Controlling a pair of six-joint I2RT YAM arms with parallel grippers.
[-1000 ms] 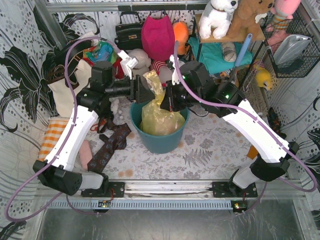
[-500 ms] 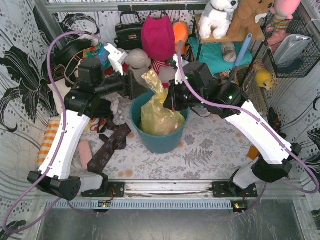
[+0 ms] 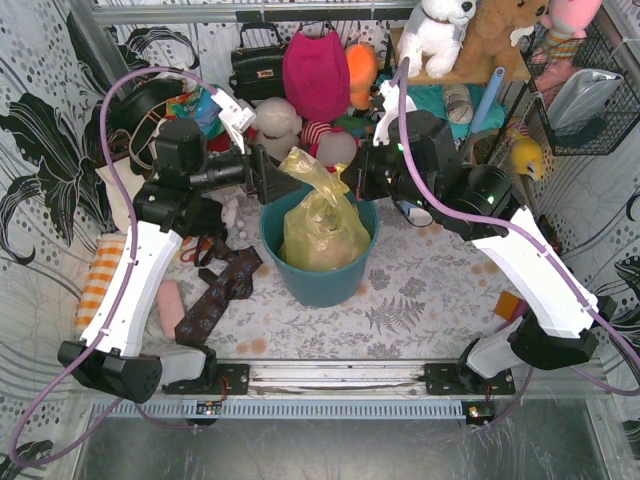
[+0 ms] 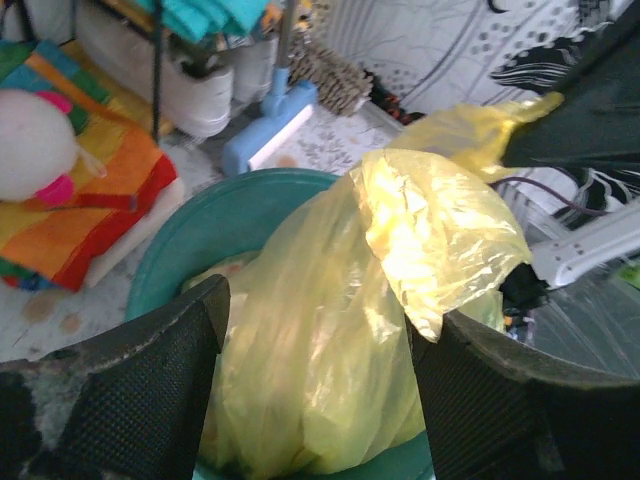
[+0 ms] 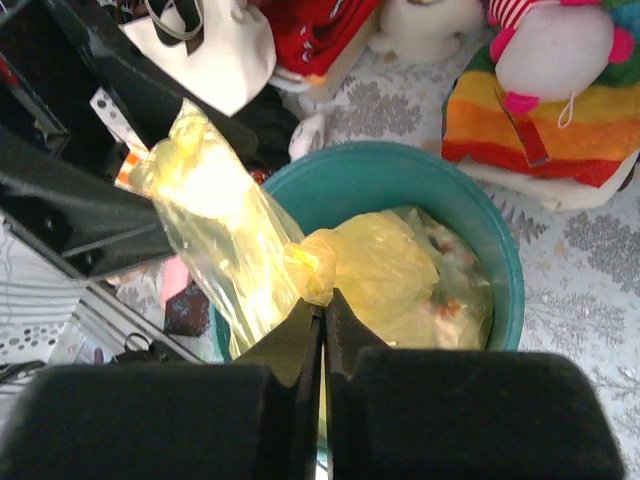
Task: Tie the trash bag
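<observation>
The yellow-green trash bag point(image 3: 322, 232) sits in the round teal bin point(image 3: 320, 285) at mid table. One loose flap point(image 3: 305, 165) stands up at its back left. My left gripper point(image 3: 272, 178) is open just left of that flap. In the left wrist view its fingers point(image 4: 150, 390) straddle the bag point(image 4: 330, 300) above the bin point(image 4: 230, 210) without touching. My right gripper point(image 3: 352, 188) is at the bin's back right rim. In the right wrist view it point(image 5: 325, 300) is shut on a gathered knob of the bag point(image 5: 390, 265).
A cream tote bag point(image 3: 130, 185) and an orange striped cloth point(image 3: 100, 275) lie left. A dark patterned cloth point(image 3: 215, 295) lies beside the bin. Plush toys, a pink bag point(image 3: 315, 70) and a black handbag point(image 3: 258, 65) crowd the back. A wire basket point(image 3: 585, 90) hangs right.
My left gripper has risen a little, away from the bag's top. My right gripper has moved back and right, still holding plastic. The flap now stands freer.
</observation>
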